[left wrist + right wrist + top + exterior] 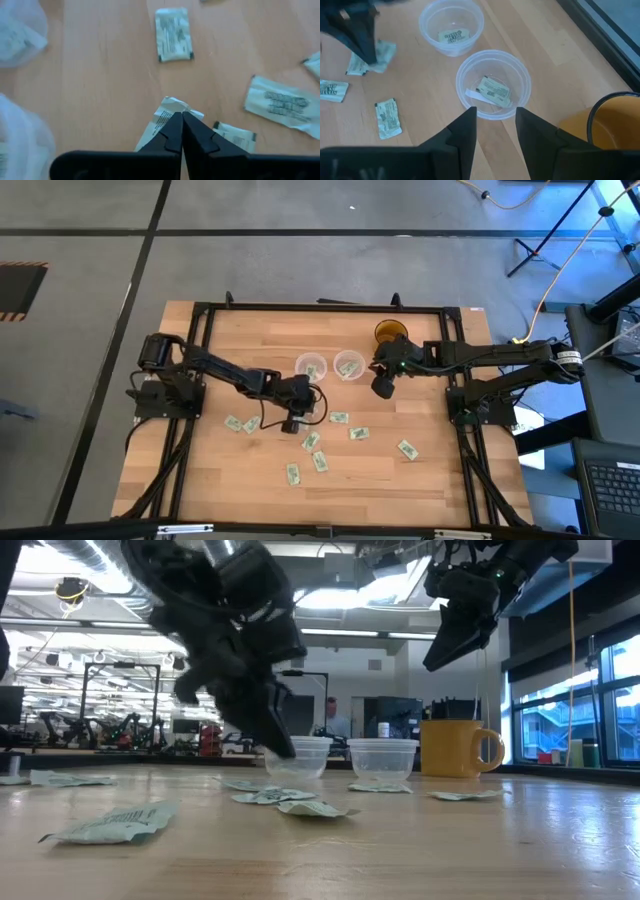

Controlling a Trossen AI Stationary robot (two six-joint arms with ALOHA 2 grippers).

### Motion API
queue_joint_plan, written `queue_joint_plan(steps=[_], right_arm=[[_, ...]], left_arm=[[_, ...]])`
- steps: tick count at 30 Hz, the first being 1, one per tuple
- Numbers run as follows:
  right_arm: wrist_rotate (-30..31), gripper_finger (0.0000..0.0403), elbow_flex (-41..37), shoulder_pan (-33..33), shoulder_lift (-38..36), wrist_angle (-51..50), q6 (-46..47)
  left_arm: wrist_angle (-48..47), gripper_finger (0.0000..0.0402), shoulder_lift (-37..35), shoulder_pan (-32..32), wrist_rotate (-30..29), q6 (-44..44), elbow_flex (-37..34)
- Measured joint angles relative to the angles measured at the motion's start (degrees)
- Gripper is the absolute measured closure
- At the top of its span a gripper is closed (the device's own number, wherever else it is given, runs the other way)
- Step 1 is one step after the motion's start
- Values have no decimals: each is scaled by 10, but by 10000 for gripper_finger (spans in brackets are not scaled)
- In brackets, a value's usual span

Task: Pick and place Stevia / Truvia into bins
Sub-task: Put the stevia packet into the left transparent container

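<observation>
Paper, pale green and white, makes up the sachets (320,442), which lie scattered flat on the wooden counter (430,490) in front of the two clear bins; they look very light, thin and limp, likely to crease, slide on the smooth wood or cling flat to it, so a pinch across one raised edge or a short end seems the surest hold. One sachet (167,116) sits pinched at its end between the closed fingers of the left end effector (182,131), its corner bent upward there, low over the counter and just in front of the left bin (311,367). Other sachets lie near it, one (173,35) well clear ahead and flat, another (281,105) off to the side and slightly crumpled. The left bin already holds one sachet (454,35), and the right bin (494,85), just beside it, holds one or two more (492,91). The right end effector (495,130) hovers above the right bin with its fingers spread apart and nothing between them. An amber cup (391,332) stands just beyond the right bin, behind the right arm. Judging by how little the paper weighs, a release a little above a rim may let it flutter aside, so a low drop over the left bin looks wise.
</observation>
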Motion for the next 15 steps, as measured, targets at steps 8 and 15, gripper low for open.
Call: queue_joint_plan(steps=[8, 15], right_arm=[[0, 264, 0, 0, 0, -2, 1], [0, 264, 0, 0, 0, -2, 1]], left_arm=[[-38, 400, -98, 13, -7, 25, 9], [-56, 400, -134, 69, -47, 33, 9]])
